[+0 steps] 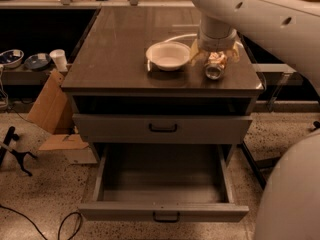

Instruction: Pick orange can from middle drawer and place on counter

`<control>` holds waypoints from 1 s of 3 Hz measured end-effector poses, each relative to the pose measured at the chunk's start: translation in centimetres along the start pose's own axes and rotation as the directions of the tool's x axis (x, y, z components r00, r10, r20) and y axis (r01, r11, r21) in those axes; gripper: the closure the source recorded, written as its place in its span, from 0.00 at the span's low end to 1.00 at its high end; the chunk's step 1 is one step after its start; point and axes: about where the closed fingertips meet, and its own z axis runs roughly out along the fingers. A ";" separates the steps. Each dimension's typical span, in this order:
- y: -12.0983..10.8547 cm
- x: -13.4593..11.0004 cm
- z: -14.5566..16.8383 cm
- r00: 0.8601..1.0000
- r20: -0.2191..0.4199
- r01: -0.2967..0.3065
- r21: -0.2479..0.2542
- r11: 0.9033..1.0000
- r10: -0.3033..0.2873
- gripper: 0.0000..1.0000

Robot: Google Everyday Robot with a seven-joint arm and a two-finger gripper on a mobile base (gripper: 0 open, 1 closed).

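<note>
Hovering over orange can on counter, nr white bowl — hand spread, not gripping.

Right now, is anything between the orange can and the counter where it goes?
Nothing visible. The orange can is down at the counter surface, right of the white bowl and apart from it, directly below the gripper.

This looks like a robot lab or workshop. A big white robot arm holds its claw just over the dark bench. The hard speckled floor has a loose cable and a cardboard box on it.
</note>
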 end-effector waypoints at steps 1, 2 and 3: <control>-0.1 0.1 -0.1 1.000 -0.004 -0.004 0.005 1.000 0.004 0.00; -2.1 1.4 -1.5 0.999 0.007 -0.036 0.017 0.999 0.036 0.00; -2.1 1.5 -1.6 0.999 0.008 -0.037 0.017 0.999 0.037 0.00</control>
